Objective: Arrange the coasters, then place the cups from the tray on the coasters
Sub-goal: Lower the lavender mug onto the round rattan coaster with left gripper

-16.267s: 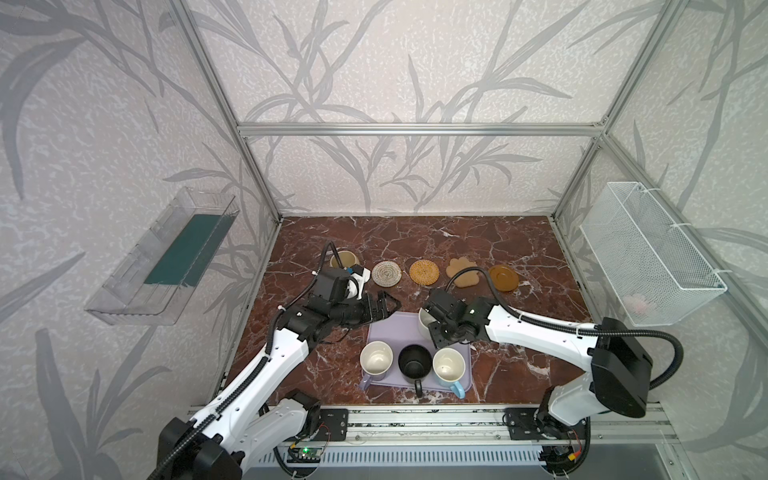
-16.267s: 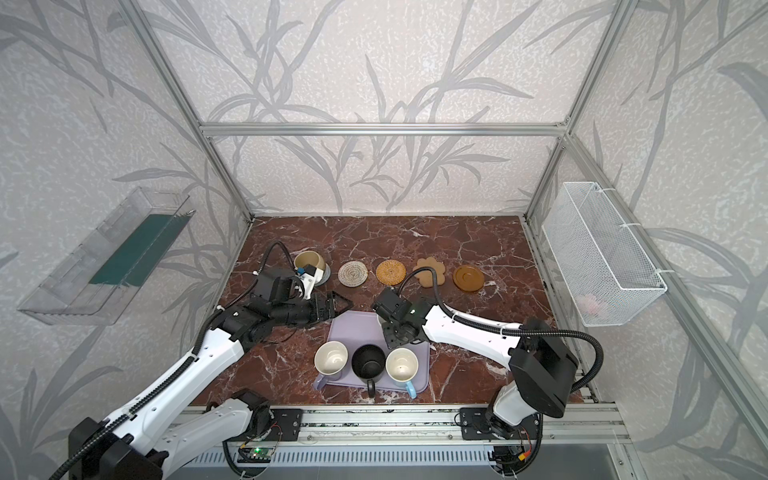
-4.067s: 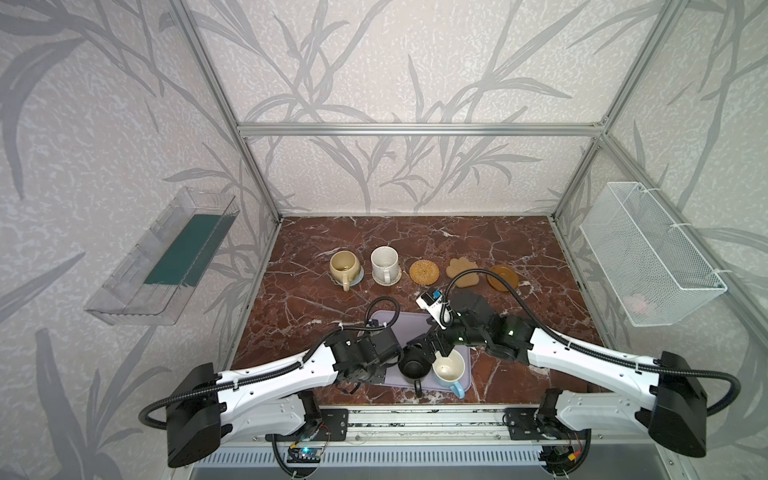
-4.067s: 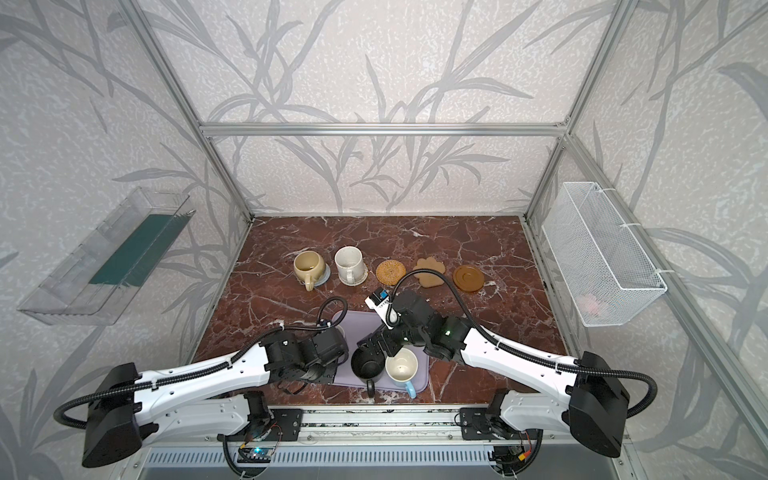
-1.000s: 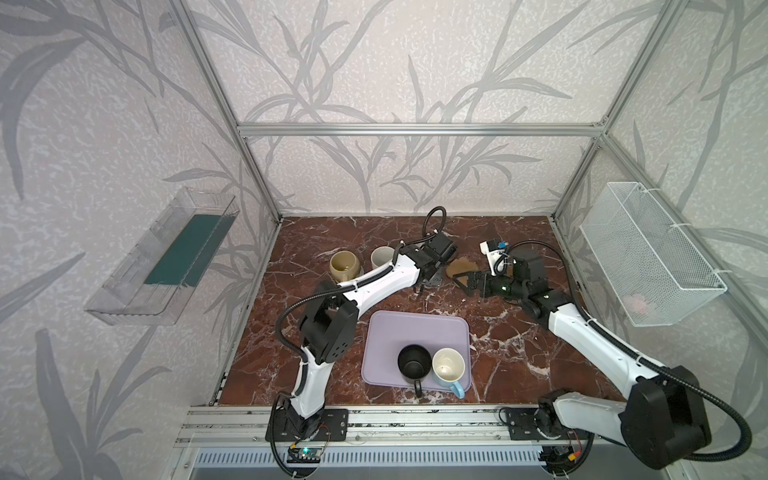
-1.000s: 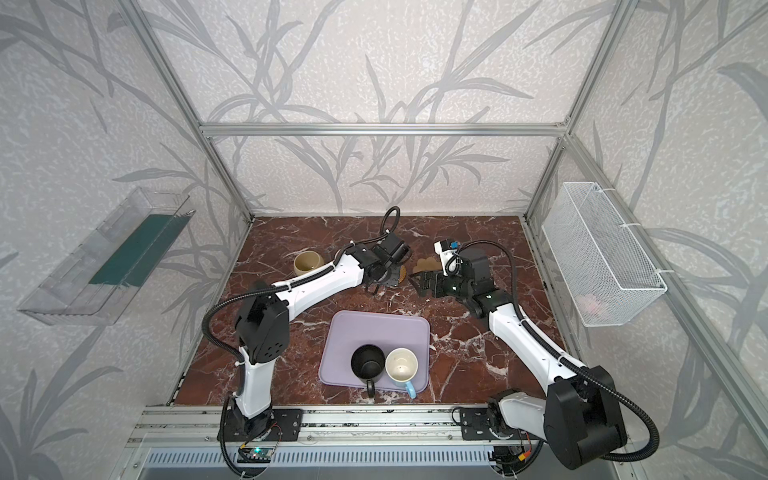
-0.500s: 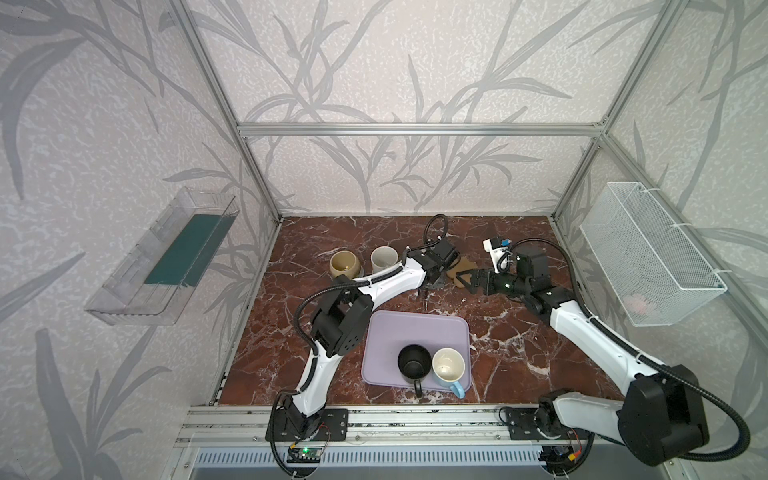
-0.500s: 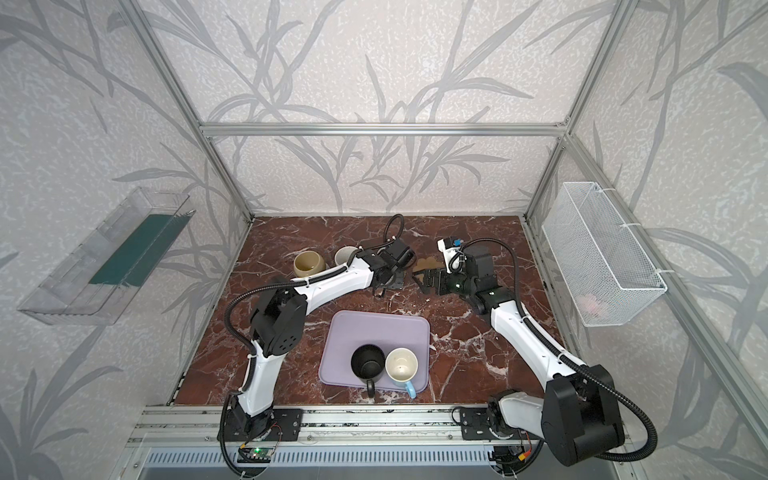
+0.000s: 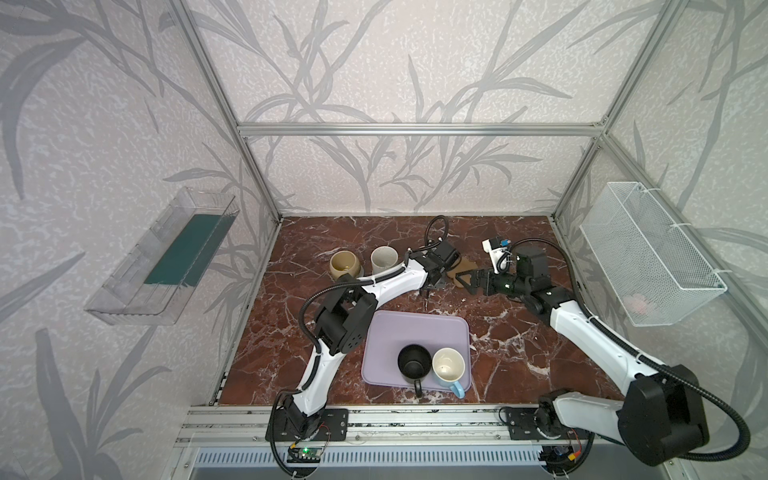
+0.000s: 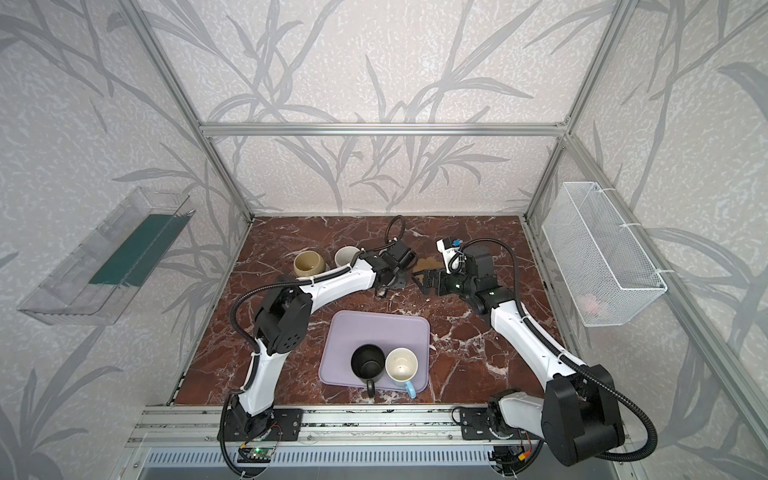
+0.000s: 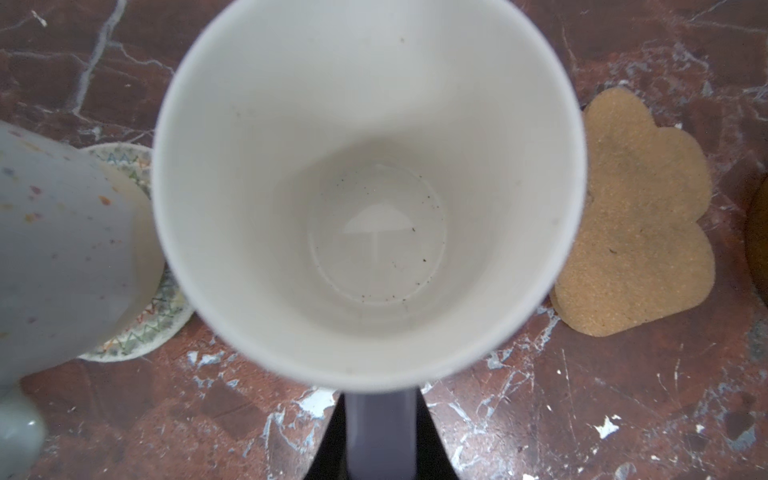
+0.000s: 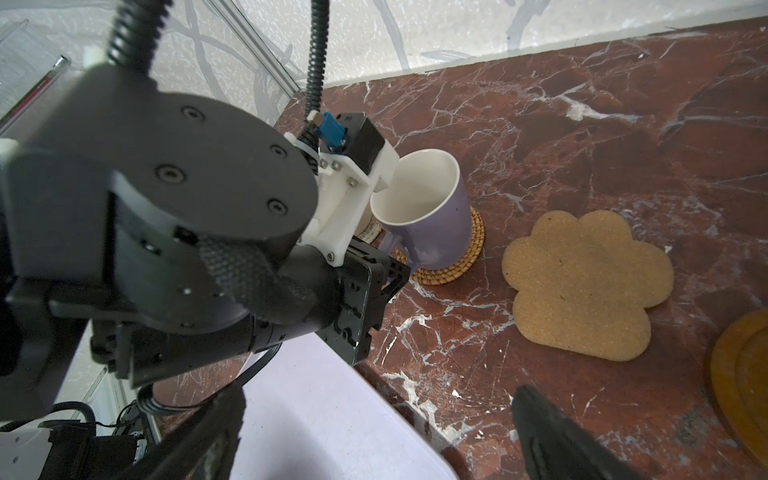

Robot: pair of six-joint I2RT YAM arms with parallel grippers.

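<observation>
The left gripper (image 12: pixel 392 257) is clenched on the handle of the purple mug (image 12: pixel 436 224), which stands on the rattan coaster (image 12: pixel 465 257) just past the far edge of the tray (image 9: pixel 415 332). Whether the mug's base is fully down cannot be told; it looks set toward one side of the coaster rather than centred. The right gripper (image 9: pixel 468 282) hangs past the tray's far right corner with its jaws spread wide and nothing between them. The paw coaster (image 12: pixel 586 282) and the brown saucer (image 12: pixel 744 374) lie bare before it. Past the tray's far left corner, the beige mug (image 9: pixel 344 265) and the speckled mug (image 9: pixel 383 258) already sit on coasters. The black mug (image 9: pixel 414 362) and the blue mug (image 9: pixel 448 365) wait at the tray's near edge. The likely trouble is the release. If the fingers drag on the handle as they pull away, the purple mug could turn, slide the light coaster or tip off its edge. The speckled mug stands very close, so a sideways nudge could knock the two together. Both arms crowd the same strip beyond the tray, so a careless retreat by the left arm could strike the open right jaws.
</observation>
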